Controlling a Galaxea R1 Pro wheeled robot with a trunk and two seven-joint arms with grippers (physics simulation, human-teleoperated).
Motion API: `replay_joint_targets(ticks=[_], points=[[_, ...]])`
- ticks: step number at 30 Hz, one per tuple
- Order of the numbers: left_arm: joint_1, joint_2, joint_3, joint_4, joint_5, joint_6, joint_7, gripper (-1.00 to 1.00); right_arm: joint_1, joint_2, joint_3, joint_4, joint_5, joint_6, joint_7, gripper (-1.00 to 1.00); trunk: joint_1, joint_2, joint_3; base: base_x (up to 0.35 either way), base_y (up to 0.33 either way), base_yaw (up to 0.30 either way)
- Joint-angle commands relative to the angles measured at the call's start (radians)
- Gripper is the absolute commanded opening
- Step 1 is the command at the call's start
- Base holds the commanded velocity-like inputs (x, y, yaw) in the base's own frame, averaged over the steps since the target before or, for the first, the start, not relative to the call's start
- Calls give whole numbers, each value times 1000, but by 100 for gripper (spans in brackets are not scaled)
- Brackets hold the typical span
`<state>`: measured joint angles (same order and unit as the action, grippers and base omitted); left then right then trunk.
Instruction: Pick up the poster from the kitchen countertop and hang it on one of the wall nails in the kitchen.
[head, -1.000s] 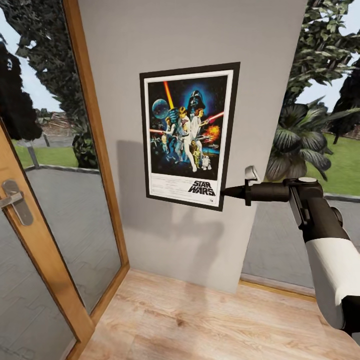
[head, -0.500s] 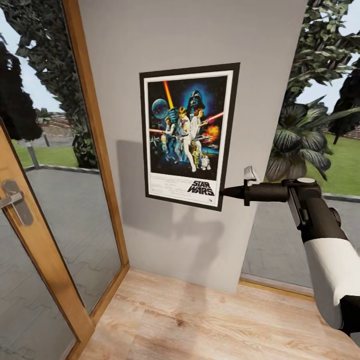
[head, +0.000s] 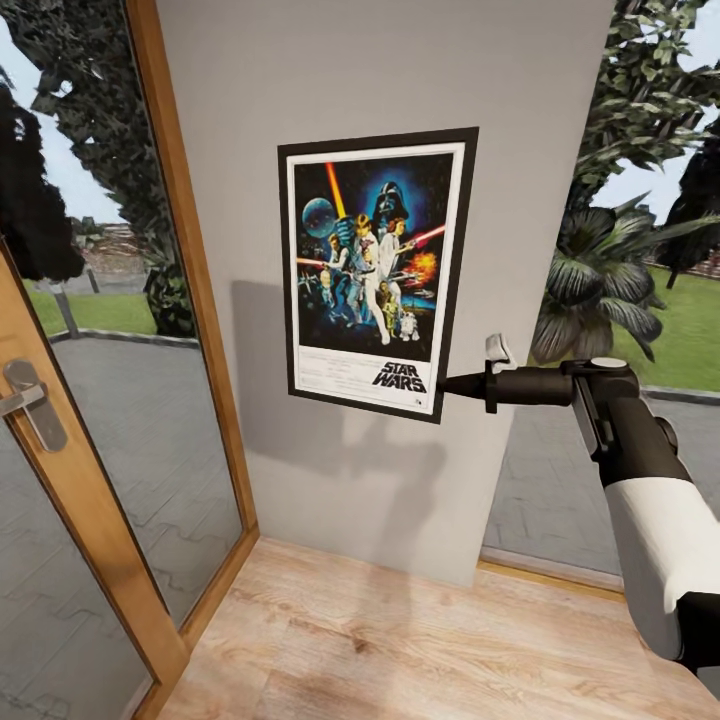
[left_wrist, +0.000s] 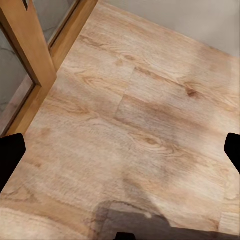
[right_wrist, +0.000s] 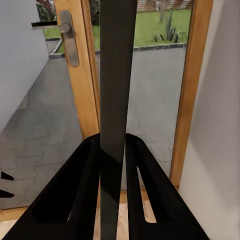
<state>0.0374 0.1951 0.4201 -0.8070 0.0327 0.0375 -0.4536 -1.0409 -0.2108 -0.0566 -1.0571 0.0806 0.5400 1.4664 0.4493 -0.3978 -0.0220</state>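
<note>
A: Pale grey wall panel (head: 390, 480) between glazed wood-framed doors; light wood plank floor (left_wrist: 140, 125) below, garden beyond.

B: Where's the upright Star Wars poster in its thin black frame (head: 375, 270)?

A: Flat against that wall. The right gripper (head: 452, 385) pinches its lower right corner; the right wrist view shows the dark frame edge (right_wrist: 116, 100) clamped between the black jaws.

B: Handling?

A: It looks rigid, thin and light, likely smooth-edged. A corner hold lets it swing, so a firm pinch on the frame's side edge seems best.

B: Left gripper?

A: Its fingertips (left_wrist: 11, 155) sit wide apart over the floor, holding nothing.
</note>
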Motion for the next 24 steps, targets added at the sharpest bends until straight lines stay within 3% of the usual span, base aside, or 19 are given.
replay_joint_targets(ticks=[1,24], points=[[0,0,2,-1,4,4,-5,100,-1,1,-3,-1,7,14,9,-100,1,-2,-2,0,0,0],[0,0,2,-1,3,4,-6,100,4,1,-3,0,-7,12,9,-100,1,-2,-2,20,0,0]])
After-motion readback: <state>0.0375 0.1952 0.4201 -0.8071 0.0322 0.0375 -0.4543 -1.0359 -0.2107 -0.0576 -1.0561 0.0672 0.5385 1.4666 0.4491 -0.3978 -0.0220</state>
